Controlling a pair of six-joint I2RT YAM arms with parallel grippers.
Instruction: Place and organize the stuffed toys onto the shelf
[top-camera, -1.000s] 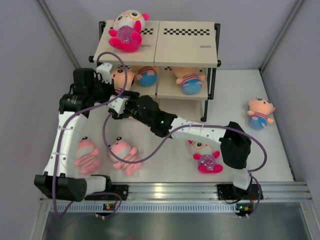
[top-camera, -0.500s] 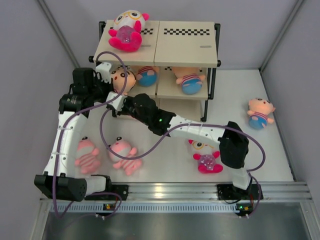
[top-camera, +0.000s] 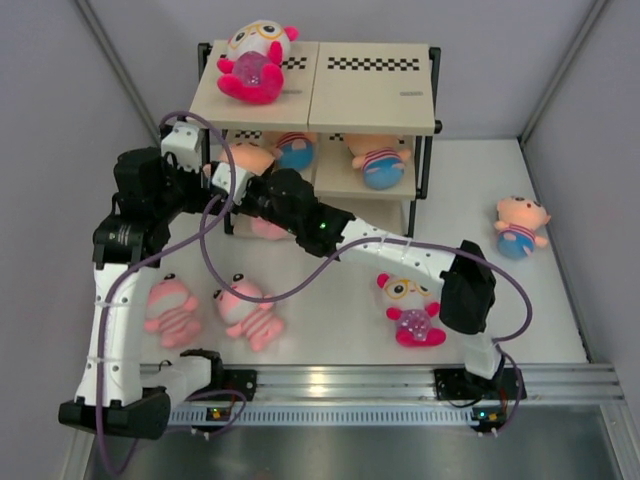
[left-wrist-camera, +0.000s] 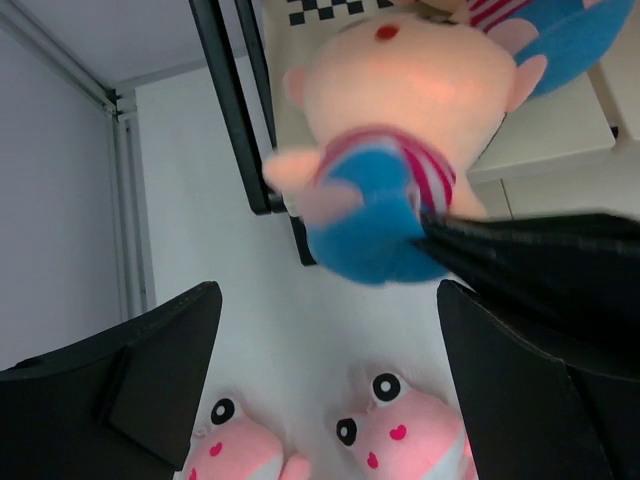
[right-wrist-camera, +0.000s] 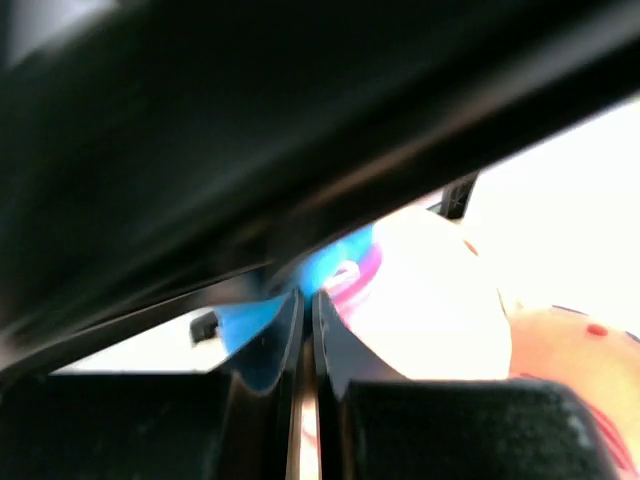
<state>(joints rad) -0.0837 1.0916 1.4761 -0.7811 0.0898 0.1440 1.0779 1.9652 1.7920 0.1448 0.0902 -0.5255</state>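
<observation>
1. The right gripper (right-wrist-camera: 305, 300) has its fingers all but closed, pinching the blue bottoms of a peach doll (right-wrist-camera: 430, 290).
2. The left gripper (left-wrist-camera: 328, 300) is spread wide and holds nothing, just below that doll.
3. The doll hangs at the left front of the shelf (top-camera: 370, 95), in the upper left of the top view.
4. Two pink striped toys (top-camera: 172, 308) lie on the table (top-camera: 340, 300) at lower left.

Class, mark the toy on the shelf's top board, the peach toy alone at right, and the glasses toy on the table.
Top-board toy (top-camera: 250, 72): top external, belly.
Lone peach toy (top-camera: 523, 214): top external, head.
Table glasses toy (top-camera: 413, 322): top external, belly.
</observation>
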